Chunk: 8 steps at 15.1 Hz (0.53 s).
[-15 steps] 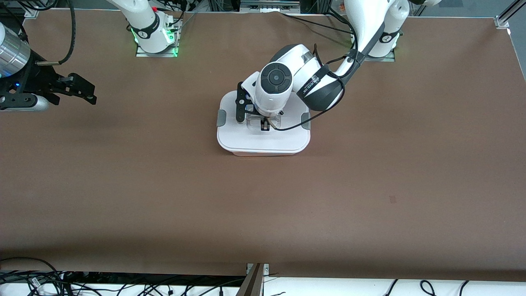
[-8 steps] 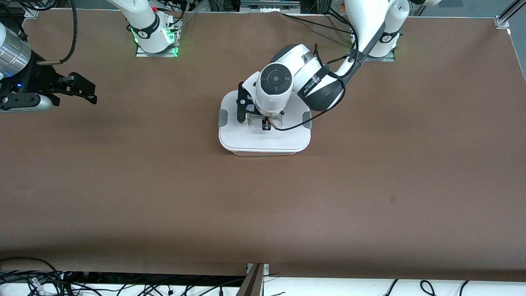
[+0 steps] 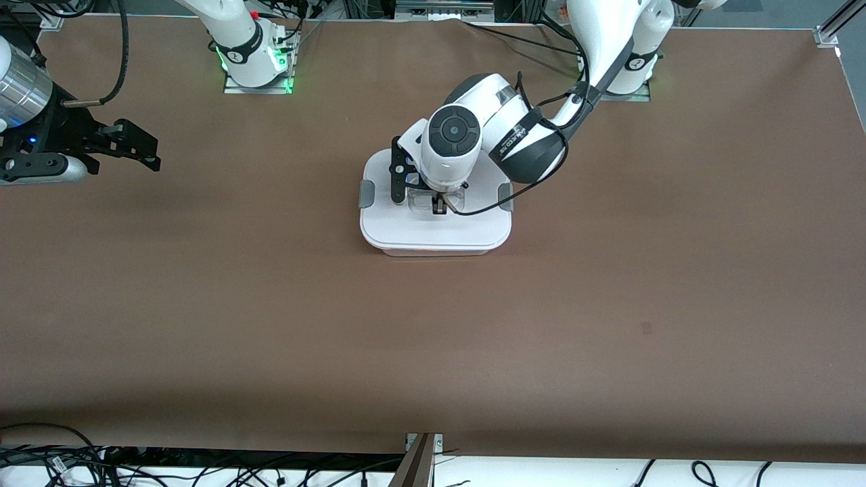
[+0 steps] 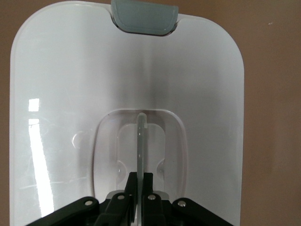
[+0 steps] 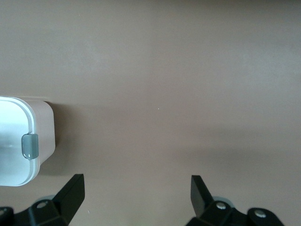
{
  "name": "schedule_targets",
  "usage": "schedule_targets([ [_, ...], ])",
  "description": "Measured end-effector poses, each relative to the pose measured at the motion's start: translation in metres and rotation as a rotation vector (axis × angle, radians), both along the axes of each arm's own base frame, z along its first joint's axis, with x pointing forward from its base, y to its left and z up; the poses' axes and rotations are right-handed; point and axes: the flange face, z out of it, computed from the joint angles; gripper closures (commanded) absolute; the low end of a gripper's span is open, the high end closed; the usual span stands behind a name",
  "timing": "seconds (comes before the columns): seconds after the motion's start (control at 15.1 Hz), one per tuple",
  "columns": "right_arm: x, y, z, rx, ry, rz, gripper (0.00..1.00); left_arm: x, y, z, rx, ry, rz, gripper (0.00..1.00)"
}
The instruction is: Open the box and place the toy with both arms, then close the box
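Gripping the clear centre handle [image 4: 141,141] of the white lid [image 3: 433,226], the left tool [image 3: 437,206] sits directly over the box [image 3: 433,251], which stands a little above the middle of the front view on the brown tabletop [image 3: 609,304]. In the left wrist view the left tool [image 4: 139,190] has its fingers pinched tight on the thin upright fin of that handle.

The lid looks like stiff, smooth, glossy plastic, light but slippery, so the raised fin is the sensible hold; a flat face would give the fingers nothing to bite. A grey side clip [image 3: 365,193] shows at each short end of the lid, the other [image 3: 505,197] toward the left arm's end of the tabletop. Whether they are latched cannot be told. If latched, the whole tub would probably rise with the lid, since the pale pink base seems thin-walled and light.

The right tool [image 3: 150,153] waits in the upper left of the front view, over bare tabletop, its fingers spread apart with nothing between them. The toy is not visible in any view, and whether it lies inside the box cannot be told.
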Motion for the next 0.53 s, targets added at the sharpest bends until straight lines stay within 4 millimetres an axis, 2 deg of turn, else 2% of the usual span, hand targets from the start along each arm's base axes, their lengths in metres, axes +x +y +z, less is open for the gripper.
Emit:
schedule_targets([
  [0.07, 0.0, 0.0, 0.0, 0.0, 0.0, -0.001, 0.0, 0.0, 0.0, 0.0, 0.0, 0.0, 0.0, 1.0],
  [0.13, 0.0, 0.0, 0.0, 0.0, 0.0, -0.001, 0.0, 0.0, 0.0, 0.0, 0.0, 0.0, 0.0, 0.9],
  [0.2, 0.0, 0.0, 0.0, 0.0, 0.0, -0.002, 0.0, 0.0, 0.0, 0.0, 0.0, 0.001, 0.0, 0.53],
  [0.27, 0.0, 0.0, 0.0, 0.0, 0.0, -0.002, 0.0, -0.001, 0.001, -0.003, 0.008, 0.009, -0.001, 0.01],
  [0.4, 0.0, 0.0, 0.0, 0.0, 0.0, -0.002, 0.0, -0.003, 0.003, -0.011, 0.025, 0.025, -0.003, 0.0],
  [0.53, 0.0, 0.0, 0.0, 0.0, 0.0, -0.003, 0.0, -0.003, 0.006, -0.009, 0.032, 0.03, 0.001, 0.0],
])
